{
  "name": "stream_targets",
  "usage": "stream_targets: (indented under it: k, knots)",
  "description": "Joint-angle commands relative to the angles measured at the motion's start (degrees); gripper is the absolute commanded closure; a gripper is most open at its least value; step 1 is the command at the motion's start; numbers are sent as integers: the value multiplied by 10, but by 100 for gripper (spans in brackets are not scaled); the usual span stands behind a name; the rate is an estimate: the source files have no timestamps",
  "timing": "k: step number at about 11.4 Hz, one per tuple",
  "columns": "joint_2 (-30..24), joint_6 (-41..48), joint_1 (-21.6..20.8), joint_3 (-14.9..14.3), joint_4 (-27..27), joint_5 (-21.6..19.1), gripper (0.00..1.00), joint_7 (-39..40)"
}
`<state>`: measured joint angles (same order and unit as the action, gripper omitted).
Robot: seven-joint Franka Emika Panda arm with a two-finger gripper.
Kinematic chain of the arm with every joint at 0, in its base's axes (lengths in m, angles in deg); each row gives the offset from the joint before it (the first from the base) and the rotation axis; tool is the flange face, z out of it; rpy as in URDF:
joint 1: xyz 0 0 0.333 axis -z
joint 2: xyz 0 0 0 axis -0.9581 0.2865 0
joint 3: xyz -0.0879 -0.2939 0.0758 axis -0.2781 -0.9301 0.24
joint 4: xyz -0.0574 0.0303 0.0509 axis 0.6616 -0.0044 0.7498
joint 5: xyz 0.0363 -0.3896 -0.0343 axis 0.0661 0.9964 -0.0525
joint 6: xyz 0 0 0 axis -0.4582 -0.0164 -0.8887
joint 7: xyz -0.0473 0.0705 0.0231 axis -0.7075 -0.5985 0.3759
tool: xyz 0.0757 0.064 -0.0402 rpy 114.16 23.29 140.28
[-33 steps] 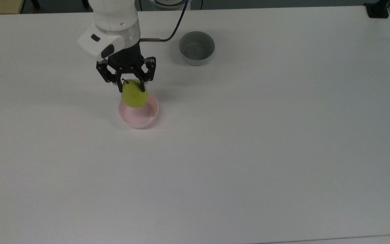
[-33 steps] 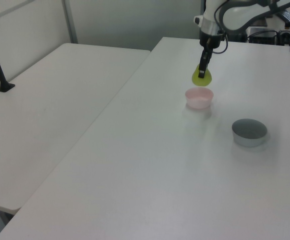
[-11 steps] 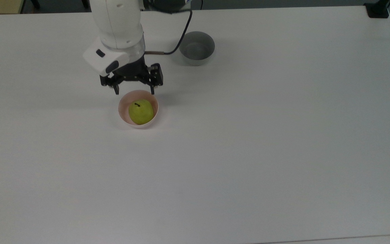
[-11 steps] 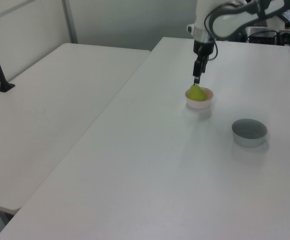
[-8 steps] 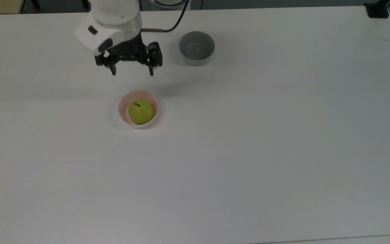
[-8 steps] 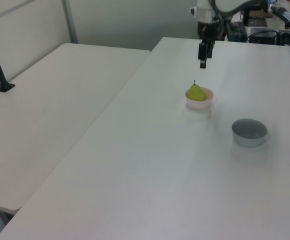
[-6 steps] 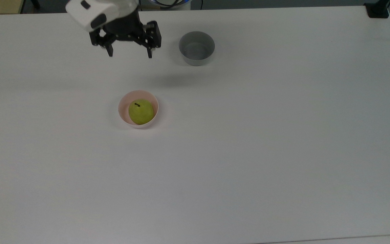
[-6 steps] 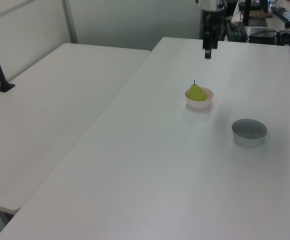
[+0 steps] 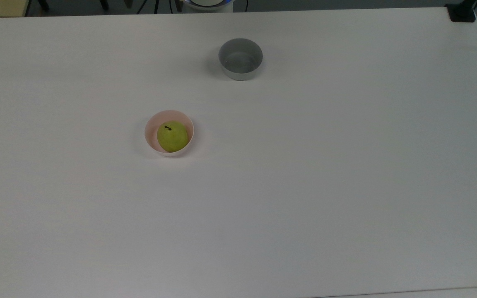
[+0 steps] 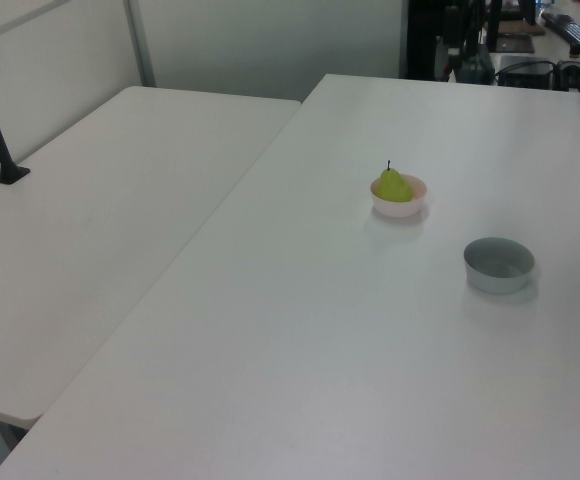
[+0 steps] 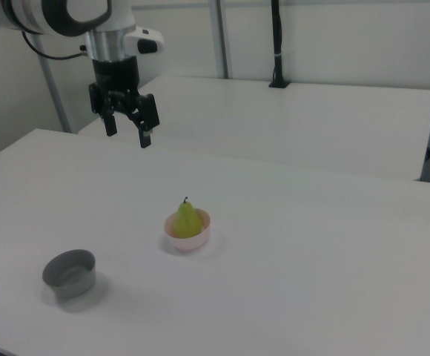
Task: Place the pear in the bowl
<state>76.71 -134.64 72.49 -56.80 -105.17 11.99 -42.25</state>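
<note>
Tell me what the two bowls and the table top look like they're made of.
Pink bowl: probably matte plastic, uniform colour, no gloss. Grey bowl: likely plastic too, smooth, evenly grey, faint inner sheen. Table: looks like white laminate, flat with soft, diffuse reflections.

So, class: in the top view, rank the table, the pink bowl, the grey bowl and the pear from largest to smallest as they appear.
1. Table, by far the largest.
2. Pink bowl and grey bowl: they look alike in size, so no ranking between them.
3. Pear, smallest, sitting inside the pink bowl.
</note>
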Motion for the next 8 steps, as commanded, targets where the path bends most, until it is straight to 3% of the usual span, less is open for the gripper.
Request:
stream_targets:
  k: [1,3,5,8]
  knots:
    - [-23,-2,19,-7,-4,-16,0,24]
    - [-43,-31,16,-24,-21,-35,0,65]
    - [-61,-80,13,-28,-50,-35,0,96]
    - [-56,-112,10,-29,-52,-27,0,99]
